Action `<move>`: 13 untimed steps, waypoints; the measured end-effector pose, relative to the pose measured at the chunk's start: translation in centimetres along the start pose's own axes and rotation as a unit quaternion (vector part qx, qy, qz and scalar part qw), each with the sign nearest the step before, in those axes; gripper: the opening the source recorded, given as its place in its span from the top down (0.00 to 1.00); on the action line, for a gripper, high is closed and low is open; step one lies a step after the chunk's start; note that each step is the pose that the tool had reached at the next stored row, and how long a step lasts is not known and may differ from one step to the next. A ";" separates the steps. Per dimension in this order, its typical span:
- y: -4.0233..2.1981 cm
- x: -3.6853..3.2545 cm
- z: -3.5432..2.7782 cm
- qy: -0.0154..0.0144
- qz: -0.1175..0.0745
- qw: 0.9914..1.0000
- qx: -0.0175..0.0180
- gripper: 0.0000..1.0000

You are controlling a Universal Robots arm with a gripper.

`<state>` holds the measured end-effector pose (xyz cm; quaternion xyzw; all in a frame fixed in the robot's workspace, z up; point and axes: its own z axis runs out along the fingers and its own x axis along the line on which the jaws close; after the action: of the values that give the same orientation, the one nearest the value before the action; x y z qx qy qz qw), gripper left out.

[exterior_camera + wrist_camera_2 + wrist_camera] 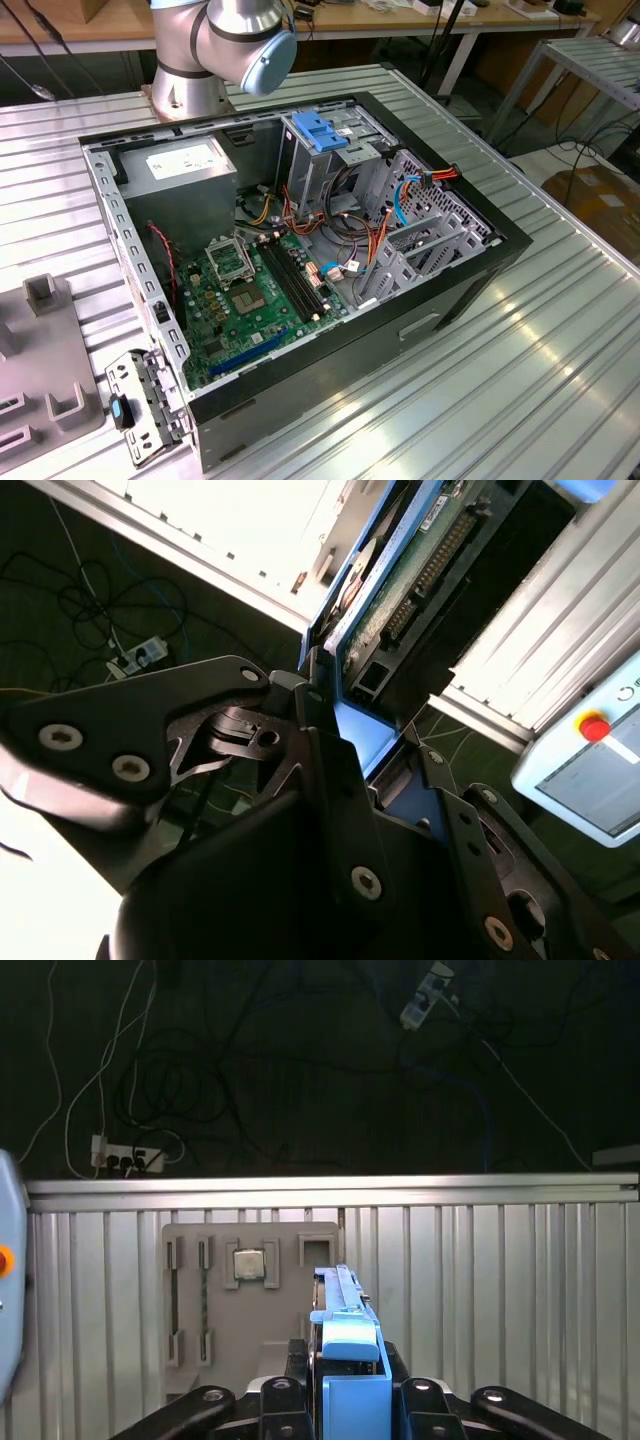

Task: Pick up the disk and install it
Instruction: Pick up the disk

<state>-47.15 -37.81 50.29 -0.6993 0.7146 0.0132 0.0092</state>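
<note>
Disk point(345, 1330), a flat hard drive with blue plastic side rails, is sitting edge-on in your black hand point(345, 1400), which is clenching it, ribbed metal worktop point(500, 1300) and grey tray point(250, 1320) lying beyond.

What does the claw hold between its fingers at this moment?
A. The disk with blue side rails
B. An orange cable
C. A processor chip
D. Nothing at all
A: in the first wrist view the claw is closed on the disk, whose blue rail rises from its grip; the second wrist view shows its green circuit board.
</note>
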 end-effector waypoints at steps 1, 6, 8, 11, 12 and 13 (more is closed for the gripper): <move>0.00 -0.01 -0.29 0.000 0.000 1.000 0.000 0.63; 0.00 -0.04 -1.08 0.000 0.000 1.000 0.000 0.63; 0.00 -0.03 -1.07 0.000 0.000 1.000 0.000 0.63; -0.01 -0.03 -1.08 0.000 0.000 1.000 0.000 0.63; -0.02 -0.03 -1.07 0.000 0.000 1.000 0.000 0.63; -0.02 -0.04 -1.08 0.000 0.000 1.000 0.000 0.63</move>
<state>-47.12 -37.80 51.36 -0.6993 0.7146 0.0132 0.0091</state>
